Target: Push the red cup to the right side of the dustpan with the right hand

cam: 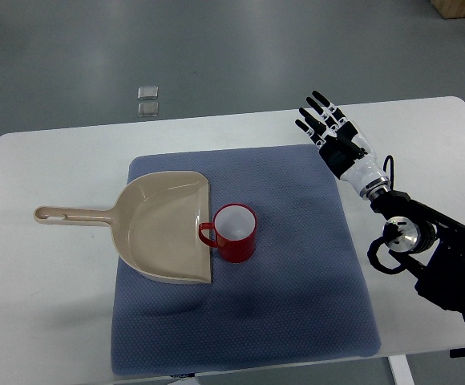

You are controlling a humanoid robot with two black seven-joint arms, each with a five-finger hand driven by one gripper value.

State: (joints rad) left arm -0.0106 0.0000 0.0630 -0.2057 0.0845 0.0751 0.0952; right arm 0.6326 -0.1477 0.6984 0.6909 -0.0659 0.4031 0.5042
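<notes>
a red cup [235, 233] is seen upright on a blue-grey mat [297, 305], which is spread over a white table [48, 321]. the cup is glossy red on the outside and pale, almost white, on the inside, and its round mouth is turned up toward the camera, with nothing visible in it. a small loop handle is carried on its left side, and this handle is pointed at, and appears to touch, the open front edge of a beige dustpan [164, 228]. the cup is thus placed just to the right of the dustpan, near the middle of the mat. the dustpan is laid flat with its scoop on the mat and its long handle stretched out to the left onto the bare table top; a hanging hole is seen at the handle's end.

the right hand [334, 132] is held over the far right corner of the mat, well apart from the cup. its black fingers [319, 102] are extended and spread, pointed toward the far left, and nothing is held in them. the white wrist and the dark arm are seen running off toward the near right edge.

two small clear squares [147, 99] are seen on the grey floor beyond the table.
</notes>
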